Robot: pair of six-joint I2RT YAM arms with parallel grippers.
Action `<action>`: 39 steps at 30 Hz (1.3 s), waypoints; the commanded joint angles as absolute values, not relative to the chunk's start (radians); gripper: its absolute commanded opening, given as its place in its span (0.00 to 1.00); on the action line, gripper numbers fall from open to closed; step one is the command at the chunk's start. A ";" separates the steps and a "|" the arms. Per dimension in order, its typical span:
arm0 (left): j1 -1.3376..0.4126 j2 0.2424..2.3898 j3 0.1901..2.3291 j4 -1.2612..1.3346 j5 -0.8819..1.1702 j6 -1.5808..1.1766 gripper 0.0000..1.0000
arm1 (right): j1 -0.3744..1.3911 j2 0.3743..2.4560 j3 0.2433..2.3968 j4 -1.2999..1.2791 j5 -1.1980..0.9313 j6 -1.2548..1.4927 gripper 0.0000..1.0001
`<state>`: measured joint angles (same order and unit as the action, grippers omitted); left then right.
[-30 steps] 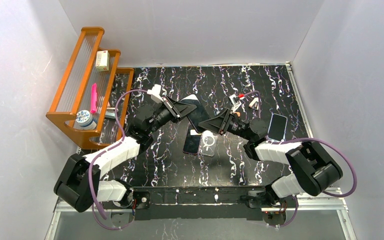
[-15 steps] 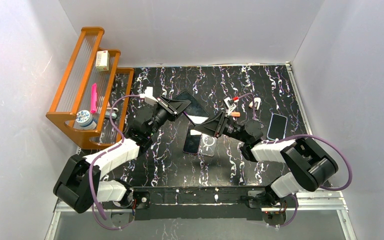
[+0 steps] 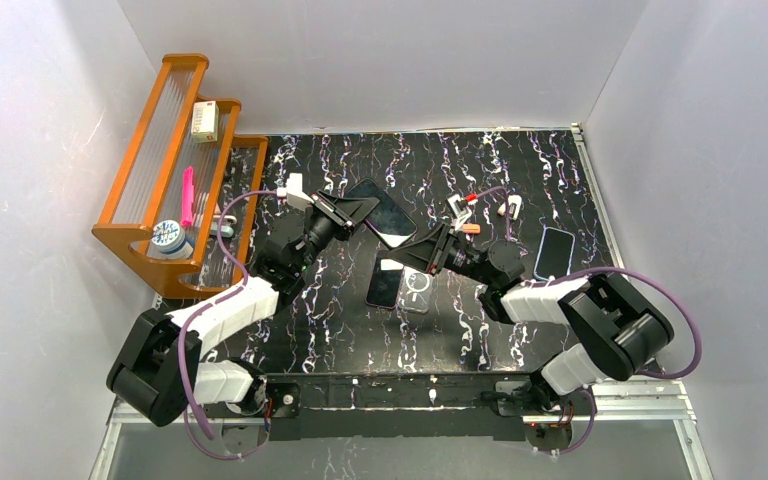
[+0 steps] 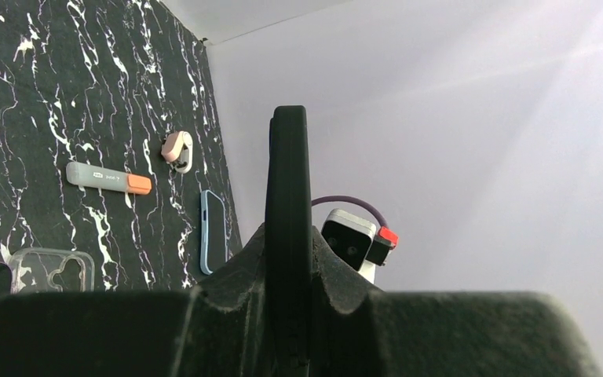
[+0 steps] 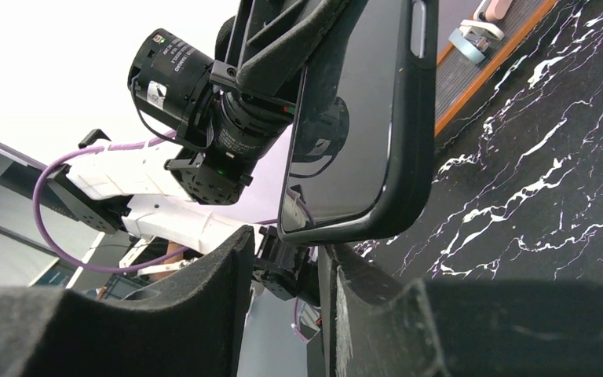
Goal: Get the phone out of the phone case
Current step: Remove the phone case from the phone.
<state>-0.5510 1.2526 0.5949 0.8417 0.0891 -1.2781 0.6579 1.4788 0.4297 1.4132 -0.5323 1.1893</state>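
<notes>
Above the table point(image 3: 540, 165) centre, left gripper point(image 3: 353, 213) stays clamped on the phone point(image 3: 388, 212), now raised. Right gripper point(image 3: 410, 250) has closed in, jaws apart at its lower corner. Case point(image 5: 410, 118) still on; peeling looks next.

**A:** What rests on the black marble table point(image 3: 360, 160)?

**B:** An orange rack point(image 3: 120, 240) at nine o'clock, holding a pink pen point(image 3: 187, 196) and a small box point(image 3: 204, 121). A blue-edged phone point(image 3: 554, 253) lies at three o'clock, and a white orange-capped stick point(image 4: 108, 178) near two.
</notes>
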 commanded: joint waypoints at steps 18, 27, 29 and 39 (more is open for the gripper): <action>-0.545 1.170 0.549 0.928 0.074 -1.330 0.00 | 0.667 1.555 0.483 1.560 -0.471 1.161 0.14; -0.544 1.190 0.575 0.884 0.110 -1.406 0.00 | 0.668 1.574 0.496 1.566 -0.608 0.944 0.01; -0.544 1.193 0.585 0.864 0.123 -1.413 0.00 | 0.668 1.566 0.502 1.535 -0.628 0.878 0.01; -0.543 1.199 0.622 0.804 0.165 -1.405 0.00 | 0.669 1.440 0.595 1.128 -0.708 0.472 0.01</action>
<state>-0.5251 1.2129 0.5636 0.8062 0.1055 -1.3888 0.6556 1.5013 0.5163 1.2827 -0.6567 0.7471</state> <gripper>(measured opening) 0.138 0.190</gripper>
